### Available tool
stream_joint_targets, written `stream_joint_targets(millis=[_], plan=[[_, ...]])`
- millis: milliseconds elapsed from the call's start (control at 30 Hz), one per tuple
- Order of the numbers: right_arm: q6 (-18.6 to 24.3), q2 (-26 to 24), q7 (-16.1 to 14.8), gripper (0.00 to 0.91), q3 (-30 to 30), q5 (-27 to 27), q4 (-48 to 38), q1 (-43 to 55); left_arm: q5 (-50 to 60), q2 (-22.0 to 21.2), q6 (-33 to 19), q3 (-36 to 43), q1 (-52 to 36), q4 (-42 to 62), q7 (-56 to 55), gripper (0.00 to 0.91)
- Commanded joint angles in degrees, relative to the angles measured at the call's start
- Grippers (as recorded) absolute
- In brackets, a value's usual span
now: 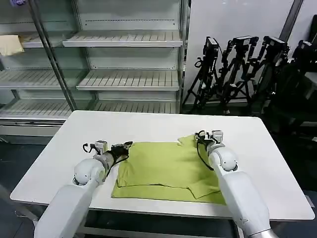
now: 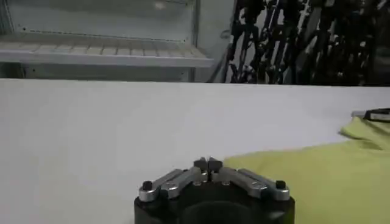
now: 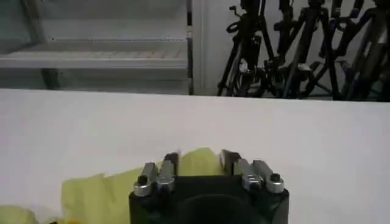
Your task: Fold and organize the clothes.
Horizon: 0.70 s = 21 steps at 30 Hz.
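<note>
The clothes are one lime T-shirt (image 1: 166, 171), lying partly folded and flat on the white table (image 1: 148, 126), with a sleeve bunched at its far right corner. My left gripper (image 1: 129, 144) hovers at the shirt's far left corner. In the left wrist view this gripper (image 2: 208, 163) is shut, fingertips touching, just beside the cloth edge (image 2: 304, 176) with nothing seen between them. At the far right corner sits my right gripper (image 1: 199, 134). It is open (image 3: 198, 159), its fingers either side of a raised hump of lime cloth (image 3: 196, 163).
Open white shelving (image 1: 124, 59) stands behind the table, with a pale cream cloth (image 1: 10, 44) on an upper left shelf. Black tripods (image 1: 237, 69) crowd the back right. Bare tabletop lies beyond and on both sides of the shirt.
</note>
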Motion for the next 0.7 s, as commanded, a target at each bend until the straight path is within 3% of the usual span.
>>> stream_joint_targets(millis=[33, 367, 700], plan=[[-0.2, 0.2, -0.2, 0.0, 0.0, 0.3, -0.8, -0.3, 0.6, -0.4, 0.1, 0.0, 0.1, 0.0, 0.2, 0.01], [2.2, -1.7, -1.7, 0.0, 0.9, 1.0, 4.7, -1.7, 0.9, -1.2, 0.1, 0.0, -0.2, 0.0, 0.8, 0.02], [0.9, -6.2, -1.0, 0.0, 3.5, 4.9, 20.9, -9.8, 1.2, 1.9, 0.0, -1.7, 4.0, -8.5, 1.4, 0.02]])
